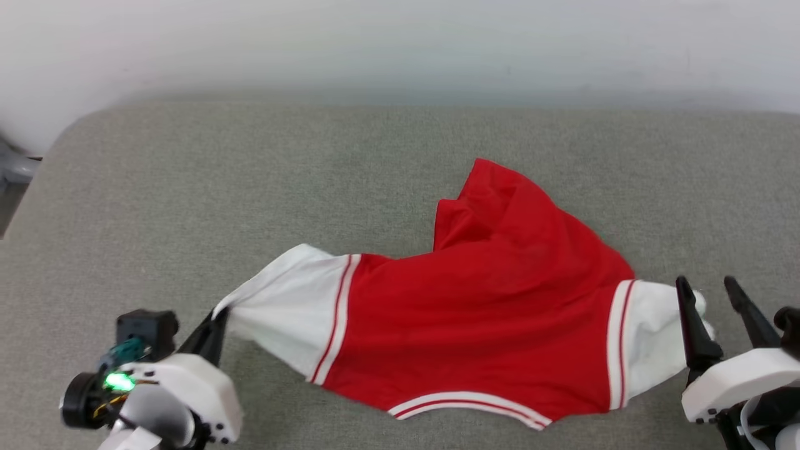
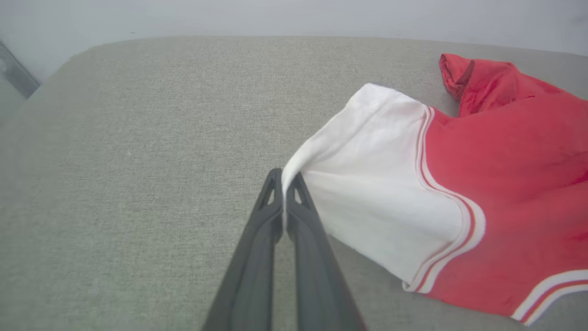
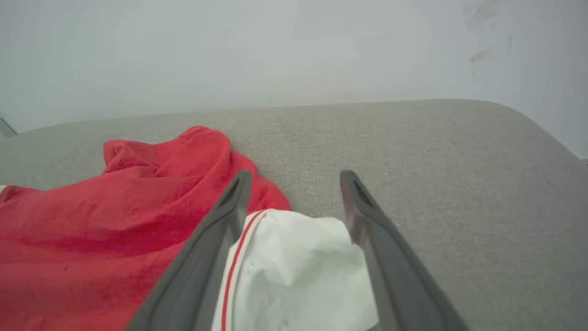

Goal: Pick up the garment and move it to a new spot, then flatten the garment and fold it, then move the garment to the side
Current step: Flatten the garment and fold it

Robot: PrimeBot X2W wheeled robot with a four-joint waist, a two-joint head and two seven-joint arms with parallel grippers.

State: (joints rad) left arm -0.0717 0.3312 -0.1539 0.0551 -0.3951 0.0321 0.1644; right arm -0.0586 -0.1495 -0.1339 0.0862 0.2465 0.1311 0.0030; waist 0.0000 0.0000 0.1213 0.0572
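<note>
Grey fabric tabletop point(image 1: 250, 162): L gripper point(image 2: 285, 177) clenched on 8 o'clock sleeve point(image 1: 287, 300) of red-white jersey garment point(image 1: 487, 300); R gripper point(image 1: 706, 284) released, should clamp 4 o'clock sleeve point(image 1: 650, 337) before lifting.

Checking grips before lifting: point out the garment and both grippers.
garment point(image 1: 487, 312), head view, red body.
left gripper point(image 2: 285, 177), left wrist view, between shut tips.
right gripper point(image 3: 295, 174), right wrist view, between open tips.
</note>
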